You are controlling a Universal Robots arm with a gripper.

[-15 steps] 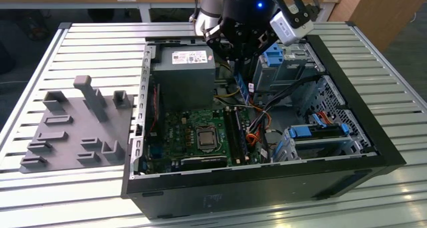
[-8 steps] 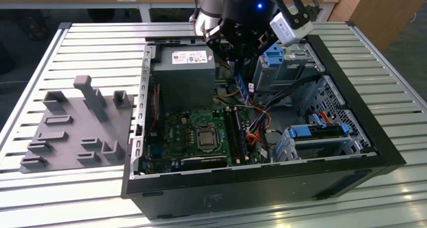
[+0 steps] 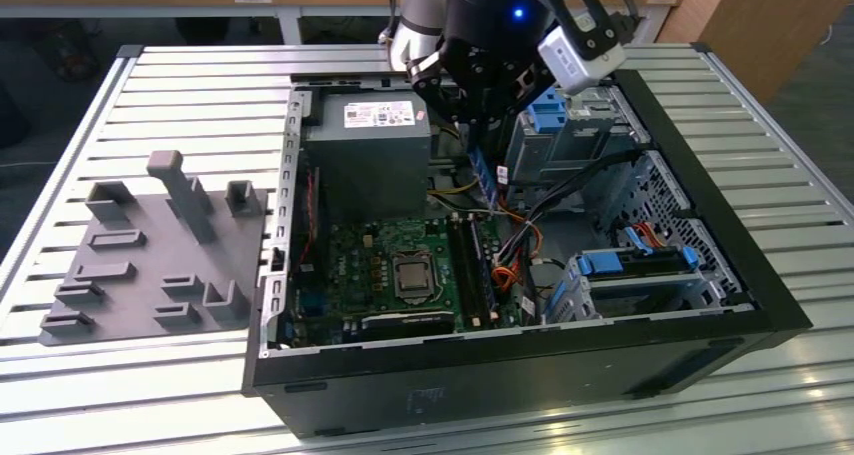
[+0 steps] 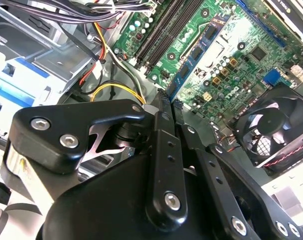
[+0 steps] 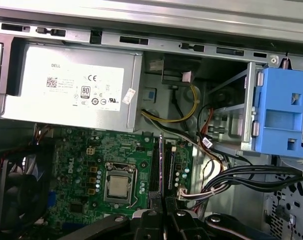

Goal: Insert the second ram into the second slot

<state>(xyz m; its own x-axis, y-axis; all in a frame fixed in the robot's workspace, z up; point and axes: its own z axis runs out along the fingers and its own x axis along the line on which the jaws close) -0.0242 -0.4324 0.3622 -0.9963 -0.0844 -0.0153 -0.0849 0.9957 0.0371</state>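
At the exterior view's left, a grey fixture (image 3: 147, 265) of posts and pockets sits on the slatted table (image 3: 174, 85), well apart from the work. Judging by its shape, it serves as a rest for parts. Beside it the computer case (image 3: 534, 375) lies on its side with the panel off, so the motherboard (image 3: 360, 265) faces up and the arm can reach it from above. The power supply (image 3: 367, 165) fills the far part of the case, and the processor socket (image 3: 410, 275) is nearer the camera. The memory slots (image 3: 470, 265) run just to the socket's right.

Over the far end of these slots hangs the claw (image 3: 483, 140), closed on the second ram (image 5: 161, 165). The first wrist view shows the stick edge-on, as a thin strip reaching from the fingertips toward the slots. It is held with its long edge in line with the slots, probably so that it can go straight down into one. The stick looks to be above the board and not seated. Whether its lower edge touches a slot cannot be told.

Further right, loose cables (image 3: 521, 230) lie beside the slots, and the blue drive-bay latches (image 3: 634, 260) sit toward the case's right wall.
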